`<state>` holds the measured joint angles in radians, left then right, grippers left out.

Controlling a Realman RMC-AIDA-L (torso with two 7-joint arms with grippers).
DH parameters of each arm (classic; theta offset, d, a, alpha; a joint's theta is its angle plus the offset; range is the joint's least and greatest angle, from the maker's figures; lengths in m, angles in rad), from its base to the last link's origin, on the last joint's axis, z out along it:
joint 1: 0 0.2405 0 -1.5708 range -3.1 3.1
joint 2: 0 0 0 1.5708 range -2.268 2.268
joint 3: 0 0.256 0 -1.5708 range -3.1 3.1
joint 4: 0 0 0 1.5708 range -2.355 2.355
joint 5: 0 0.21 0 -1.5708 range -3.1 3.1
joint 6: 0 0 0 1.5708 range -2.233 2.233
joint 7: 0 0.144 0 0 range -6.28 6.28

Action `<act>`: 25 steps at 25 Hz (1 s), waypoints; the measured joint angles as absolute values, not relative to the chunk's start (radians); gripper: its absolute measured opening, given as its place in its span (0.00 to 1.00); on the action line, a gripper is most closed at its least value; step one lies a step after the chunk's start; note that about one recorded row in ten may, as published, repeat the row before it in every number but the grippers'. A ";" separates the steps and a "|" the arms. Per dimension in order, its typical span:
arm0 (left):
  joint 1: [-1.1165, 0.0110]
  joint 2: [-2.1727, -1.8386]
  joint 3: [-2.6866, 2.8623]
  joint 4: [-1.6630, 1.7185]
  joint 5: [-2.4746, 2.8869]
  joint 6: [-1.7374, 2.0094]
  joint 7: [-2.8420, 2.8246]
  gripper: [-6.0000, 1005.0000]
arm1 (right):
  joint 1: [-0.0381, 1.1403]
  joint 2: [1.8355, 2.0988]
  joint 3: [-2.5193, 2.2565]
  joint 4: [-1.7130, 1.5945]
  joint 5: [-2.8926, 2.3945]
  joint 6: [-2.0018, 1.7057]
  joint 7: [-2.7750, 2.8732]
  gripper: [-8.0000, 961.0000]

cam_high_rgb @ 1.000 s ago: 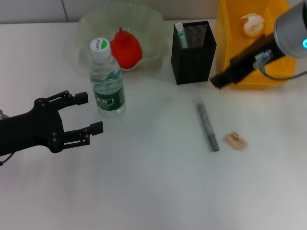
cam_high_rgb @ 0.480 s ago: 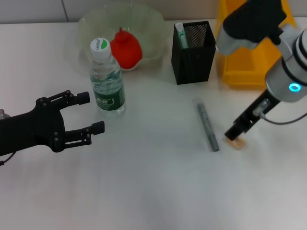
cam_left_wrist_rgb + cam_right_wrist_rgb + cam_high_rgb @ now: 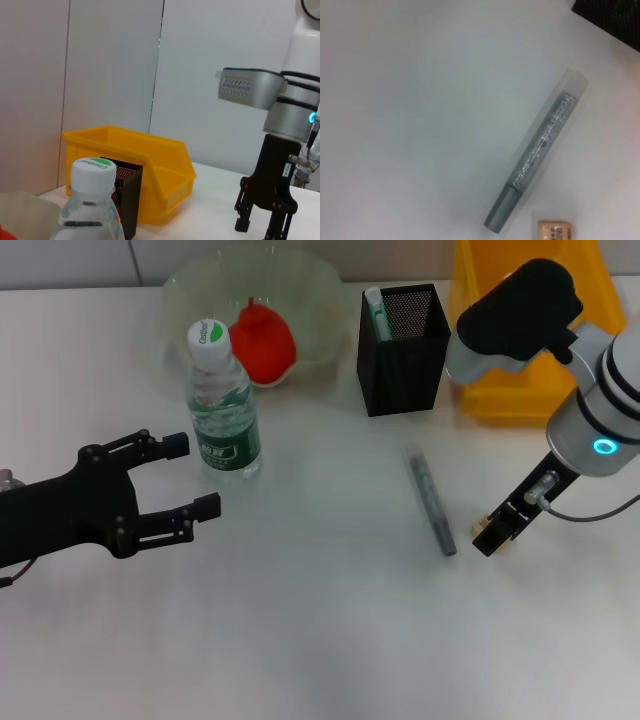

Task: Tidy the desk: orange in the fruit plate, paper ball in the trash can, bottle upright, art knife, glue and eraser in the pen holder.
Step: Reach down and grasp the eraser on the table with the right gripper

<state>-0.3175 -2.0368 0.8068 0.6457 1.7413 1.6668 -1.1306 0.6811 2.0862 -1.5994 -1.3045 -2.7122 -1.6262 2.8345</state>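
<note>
The right gripper (image 3: pixel 492 537) hangs low over the eraser (image 3: pixel 554 230), which lies on the desk (image 3: pixel 320 640) just beside the grey glue stick (image 3: pixel 431 500); its fingers are apart. The eraser is a small, flat tan block, so a slightly off descent could pinch only an edge and flick it away, or nudge the smooth, round stick into rolling. The left gripper (image 3: pixel 190 476) waits spread open near the upright plastic bottle (image 3: pixel 222 405).
</note>
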 joint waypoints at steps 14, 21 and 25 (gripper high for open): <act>-0.316 -2.044 0.806 0.646 1.753 1.666 -1.131 0.84 | 0.703 2.086 -1.624 -1.192 -2.712 -1.543 2.828 0.63; -0.317 -2.046 0.807 0.646 1.757 1.664 -1.131 0.84 | 0.707 2.086 -1.625 -1.170 -2.708 -1.523 2.826 0.58; -0.317 -2.047 0.807 0.646 1.757 1.663 -1.131 0.84 | 0.707 2.086 -1.625 -1.167 -2.707 -1.514 2.826 0.53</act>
<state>-0.3172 -2.0467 0.8068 0.6458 1.7571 1.6630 -1.1306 0.7072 2.0862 -1.6246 -1.1675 -2.7075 -1.5142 2.8262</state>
